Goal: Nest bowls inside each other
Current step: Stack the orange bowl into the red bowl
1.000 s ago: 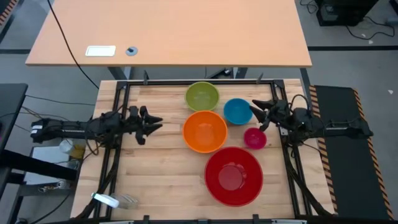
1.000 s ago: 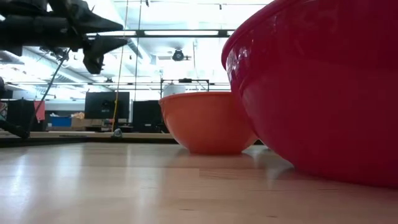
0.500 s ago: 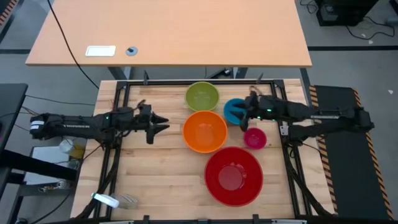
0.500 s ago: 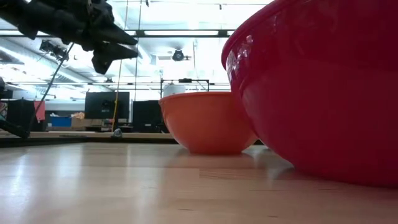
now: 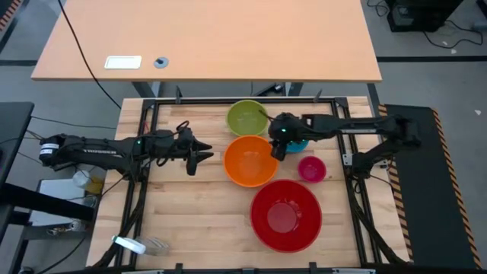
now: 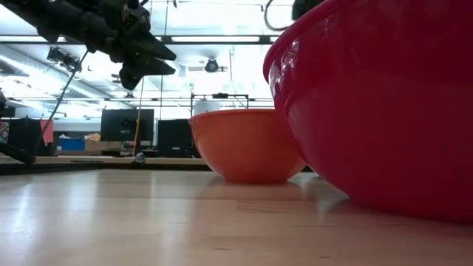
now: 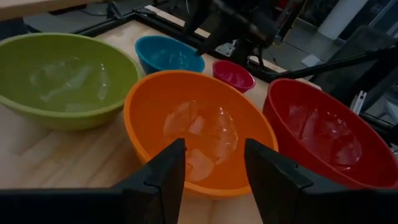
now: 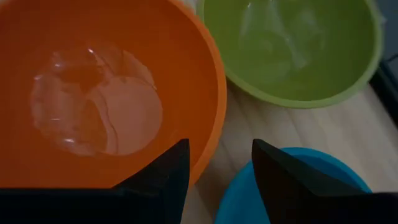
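Note:
Five bowls stand upright on their bases on the wooden table: lime green (image 5: 247, 118) at the far side, orange (image 5: 250, 160) in the middle, blue (image 5: 297, 144) mostly under my right arm, small pink (image 5: 311, 168), and large red (image 5: 285, 215) nearest. My left gripper (image 5: 199, 152) hovers open just left of the orange bowl, whose rim (image 7: 199, 130) lies in front of its fingers. My right gripper (image 5: 278, 144) hangs open, slanting down, above the gap between the orange bowl (image 8: 93, 93) and the blue bowl (image 8: 298, 186). It touches neither.
A black frame rail (image 5: 152, 114) runs around the tabletop. A clear plastic item (image 5: 131, 245) lies at the near left corner. Bare wood (image 5: 198, 221) stretches left of the red bowl. A separate desk (image 5: 205, 38) stands beyond the far edge.
My right gripper has swung from the table's right edge toward the left, passing over the blue bowl to the orange bowl's right rim, and has tipped downward. My left gripper has crept right toward the orange bowl. No bowl has moved.

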Available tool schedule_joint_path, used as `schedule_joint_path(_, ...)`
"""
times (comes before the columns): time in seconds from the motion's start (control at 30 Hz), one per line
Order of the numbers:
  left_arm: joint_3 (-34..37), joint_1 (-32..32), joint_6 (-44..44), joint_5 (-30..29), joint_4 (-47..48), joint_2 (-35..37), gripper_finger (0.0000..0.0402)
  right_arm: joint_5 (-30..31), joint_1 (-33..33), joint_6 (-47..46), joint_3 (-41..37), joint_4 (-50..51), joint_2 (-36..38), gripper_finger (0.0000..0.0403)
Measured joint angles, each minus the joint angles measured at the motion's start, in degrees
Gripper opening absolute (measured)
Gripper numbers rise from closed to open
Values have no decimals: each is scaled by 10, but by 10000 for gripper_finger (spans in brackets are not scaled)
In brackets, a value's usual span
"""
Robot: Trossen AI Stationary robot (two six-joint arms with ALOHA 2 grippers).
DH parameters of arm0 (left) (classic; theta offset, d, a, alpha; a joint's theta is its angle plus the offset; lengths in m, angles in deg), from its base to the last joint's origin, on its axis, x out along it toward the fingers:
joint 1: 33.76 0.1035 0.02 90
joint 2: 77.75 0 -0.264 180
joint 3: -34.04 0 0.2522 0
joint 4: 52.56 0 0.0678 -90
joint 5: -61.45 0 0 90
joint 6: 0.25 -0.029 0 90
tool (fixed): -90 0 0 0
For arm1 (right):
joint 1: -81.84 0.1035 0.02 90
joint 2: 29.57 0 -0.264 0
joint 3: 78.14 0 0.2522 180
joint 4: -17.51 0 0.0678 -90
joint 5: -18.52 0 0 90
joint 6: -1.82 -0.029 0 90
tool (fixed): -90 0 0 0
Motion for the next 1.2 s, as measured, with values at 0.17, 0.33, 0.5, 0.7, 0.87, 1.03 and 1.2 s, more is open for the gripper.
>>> schedule_joint_path(0.17,0,-12,1,0,2,0,166,-6,-14,14,41,23,-67,180)
schedule_joint_path(0.33,0,-21,1,0,11,0,166,-26,-19,24,72,32,-119,177)
schedule_joint_path(0.5,0,-25,0,0,25,0,166,-28,-19,29,84,41,-158,143)
schedule_joint_path(0.7,0,-25,-1,0,26,0,166,-41,-21,14,87,21,-176,43)
schedule_joint_path(0.87,0,-25,-16,0,25,0,166,-86,-31,2,85,3,-168,25)
schedule_joint_path(1.03,0,-25,-44,0,24,0,166,-78,-43,12,84,-25,-135,25)
schedule_joint_path(1.2,0,-25,-58,0,14,1,166,-106,-59,27,93,-54,-79,22)
